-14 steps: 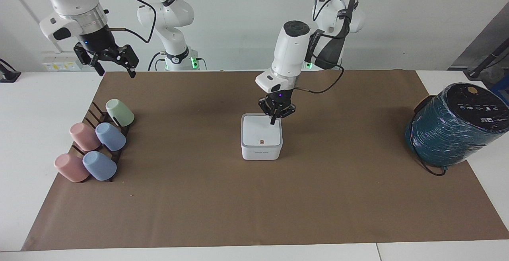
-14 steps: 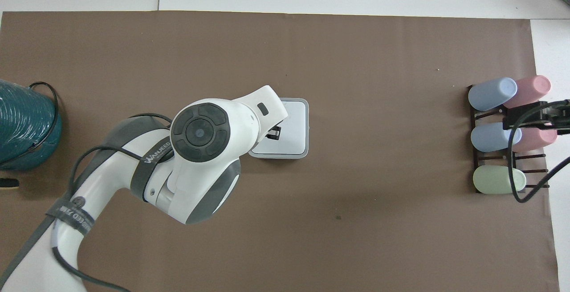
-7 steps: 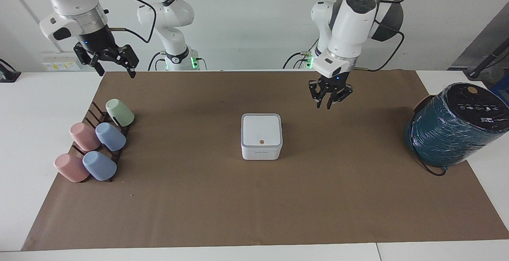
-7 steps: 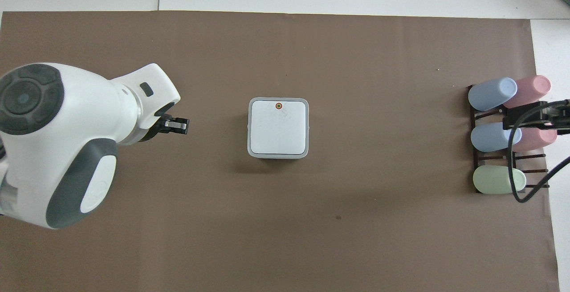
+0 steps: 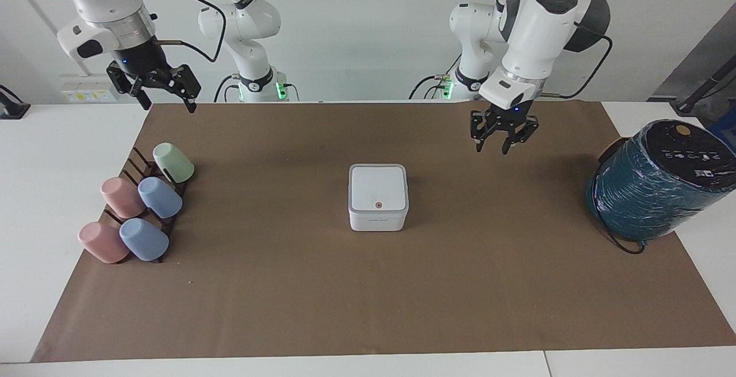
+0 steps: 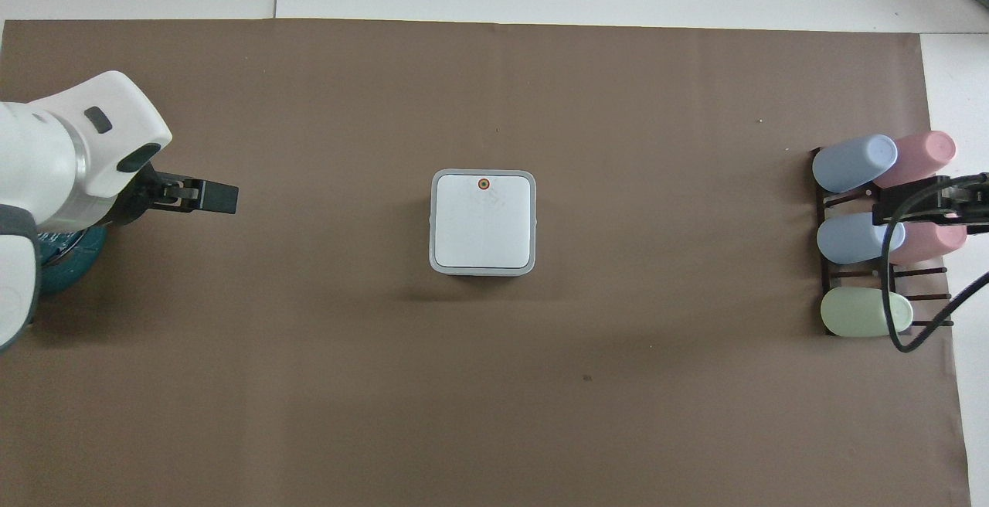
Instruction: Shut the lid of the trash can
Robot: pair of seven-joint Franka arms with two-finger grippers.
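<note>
The small white trash can stands in the middle of the brown mat. Its white lid with grey rim lies flat and shut on it, the orange-brown dot on top; the lid also shows in the overhead view. My left gripper hangs open and empty in the air over bare mat, toward the left arm's end of the table, well clear of the can; it also shows in the overhead view. My right gripper waits open and empty, raised over the cup rack's end of the table, and it shows in the overhead view.
A dark rack with several pastel cups lying on it stands at the right arm's end of the mat. A large teal-wrapped cylinder with a black top stands at the left arm's end. The brown mat covers most of the table.
My left gripper has lifted off the lid and swung away toward the left arm's end of the table, opening its fingers. The lid stays shut. The right arm has not moved.
</note>
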